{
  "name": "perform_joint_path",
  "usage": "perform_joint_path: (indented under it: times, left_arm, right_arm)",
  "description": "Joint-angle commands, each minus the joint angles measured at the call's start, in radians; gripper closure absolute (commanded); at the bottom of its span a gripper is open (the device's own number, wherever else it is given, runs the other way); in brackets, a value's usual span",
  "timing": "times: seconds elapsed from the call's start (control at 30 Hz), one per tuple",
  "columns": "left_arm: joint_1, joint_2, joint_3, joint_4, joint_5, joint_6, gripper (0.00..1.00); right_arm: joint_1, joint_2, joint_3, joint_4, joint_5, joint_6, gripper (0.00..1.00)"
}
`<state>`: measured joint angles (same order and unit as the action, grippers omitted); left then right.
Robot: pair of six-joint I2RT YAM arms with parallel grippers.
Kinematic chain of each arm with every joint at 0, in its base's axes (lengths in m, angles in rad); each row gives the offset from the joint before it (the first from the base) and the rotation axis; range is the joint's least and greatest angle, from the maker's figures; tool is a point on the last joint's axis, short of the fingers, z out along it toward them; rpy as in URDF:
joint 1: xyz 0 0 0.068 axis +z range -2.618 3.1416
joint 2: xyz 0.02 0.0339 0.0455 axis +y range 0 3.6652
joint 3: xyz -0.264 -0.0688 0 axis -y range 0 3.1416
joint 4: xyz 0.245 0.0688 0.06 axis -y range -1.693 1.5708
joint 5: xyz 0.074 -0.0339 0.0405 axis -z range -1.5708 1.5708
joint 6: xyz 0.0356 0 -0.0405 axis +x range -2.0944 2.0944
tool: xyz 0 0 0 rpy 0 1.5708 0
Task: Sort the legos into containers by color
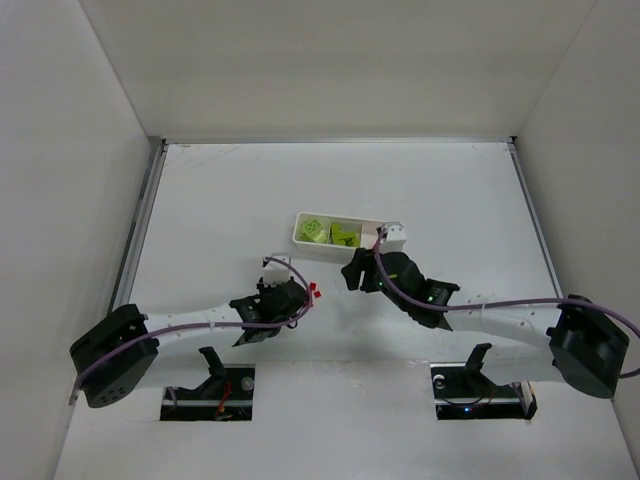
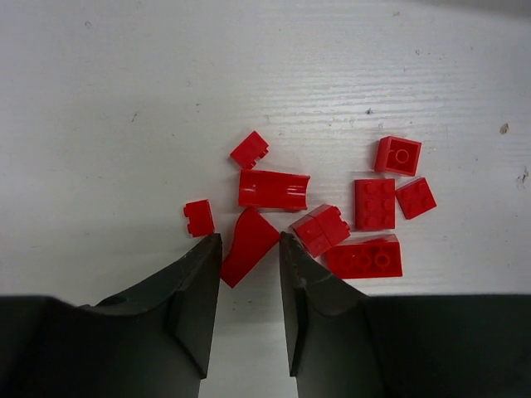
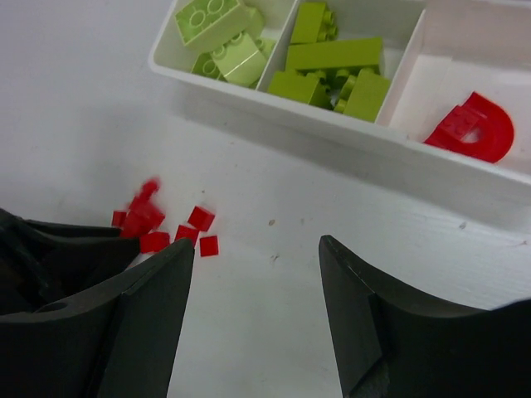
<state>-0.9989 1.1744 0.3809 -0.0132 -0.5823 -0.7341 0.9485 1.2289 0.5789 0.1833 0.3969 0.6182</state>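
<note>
White walls (image 1: 70, 150) box in the white tabletop (image 1: 220, 200). The tray (image 3: 332, 124) holds green bricks (image 3: 332, 56) in two compartments and a red arch (image 3: 473, 128) in the third. My right end effector (image 3: 255, 243) hangs spread, empty. The left end effector (image 2: 250, 237), narrowly spread, straddles a curved red brick (image 2: 259, 232) beside the loose red bricks (image 2: 373, 203). I judge this a pick: close, lift, carry to the arch's compartment.

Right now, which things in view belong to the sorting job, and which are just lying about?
Job: red bricks, loose; green bricks; red arch; tray.
Other: table; walls.
</note>
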Motion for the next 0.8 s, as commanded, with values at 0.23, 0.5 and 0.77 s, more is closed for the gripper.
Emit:
perform_joint_path:
  times: [0.23, 0.5, 0.77]
  left_arm:
    - [0.009, -0.215, 0.0, -0.004, -0.028, -0.001, 0.8]
    - [0.088, -0.332, 0.01, -0.044, 0.024, 0.018, 0.81]
    - [0.304, -0.25, 0.076, 0.175, 0.058, 0.044, 0.77]
  right_arm:
    - [0.143, 0.101, -0.013, 0.045, 0.007, 0.025, 0.32]
    - [0.223, 0.26, 0.099, 0.056, 0.013, -0.024, 0.31]
    - [0.23, 0.244, 0.098, 0.065, 0.063, -0.018, 0.47]
